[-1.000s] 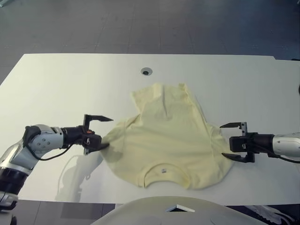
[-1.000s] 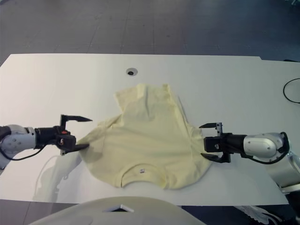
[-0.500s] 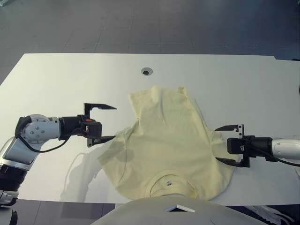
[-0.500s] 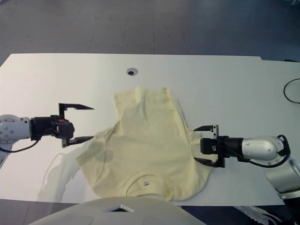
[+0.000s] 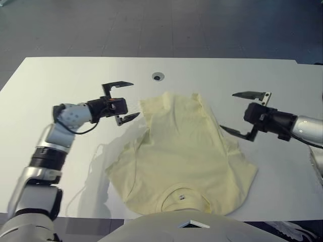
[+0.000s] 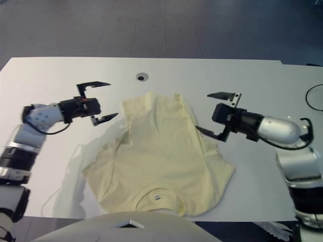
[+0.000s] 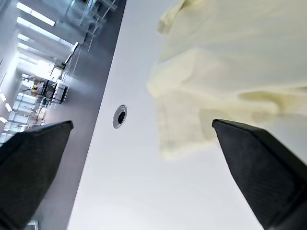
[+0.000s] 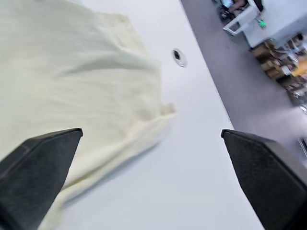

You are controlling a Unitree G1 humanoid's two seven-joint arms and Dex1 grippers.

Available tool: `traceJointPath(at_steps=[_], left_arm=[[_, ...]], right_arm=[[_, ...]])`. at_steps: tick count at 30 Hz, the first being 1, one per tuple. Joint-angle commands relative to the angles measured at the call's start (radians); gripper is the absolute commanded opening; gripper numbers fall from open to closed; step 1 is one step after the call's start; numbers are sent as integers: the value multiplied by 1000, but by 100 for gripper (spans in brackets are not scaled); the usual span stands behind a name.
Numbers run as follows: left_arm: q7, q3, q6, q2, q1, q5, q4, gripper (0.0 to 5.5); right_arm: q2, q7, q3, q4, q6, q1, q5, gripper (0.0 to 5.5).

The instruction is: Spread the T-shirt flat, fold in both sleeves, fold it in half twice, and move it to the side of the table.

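The pale yellow T-shirt (image 5: pixel 184 156) lies on the white table (image 5: pixel 60 85), its collar by the front edge and its hem at the far end. It is wrinkled, and both sides are bunched inward. My left gripper (image 5: pixel 135 99) hangs open and empty above the table, just left of the shirt's far left corner. My right gripper (image 5: pixel 227 111) is open and empty too, raised over the shirt's right side. In the left wrist view the hem corner (image 7: pixel 182 120) lies between the fingers (image 7: pixel 259 167). The right wrist view looks down on the shirt's edge (image 8: pixel 144 129).
A round cable hole (image 5: pixel 157 76) sits in the table beyond the shirt's far end. A black cable (image 6: pixel 313 98) loops at the table's right edge. Bare tabletop stretches wide on both sides of the shirt.
The shirt slid toward the front edge while the grippers were at its sides. Both grippers have since left the fabric, risen and moved toward its far end.
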Motion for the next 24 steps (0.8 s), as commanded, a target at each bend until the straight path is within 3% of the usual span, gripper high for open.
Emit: traceJointPath(at_steps=[1,7,8,17,24], left_arm=[[169,-51,-42,-86,-104,123,244,540],[296,-75,-90,-163,-217,182,470,540],[299,-76,-96,-168,-225,182,485,540],[304,-93,-129,-185,-257,187,540,540],[292,-109,-145,-185,-252,191,536,540]], right_arm=[[128,-97,80,220,-20,-175,-82,538],[305,-173,129,604,-98,-403,-122,538],[325,-179,137,662,-115,-432,-131,518],[441,-242,169,1107,-266,-620,-203,539],[475,-333,204,1322,-350,-699,-285,432]])
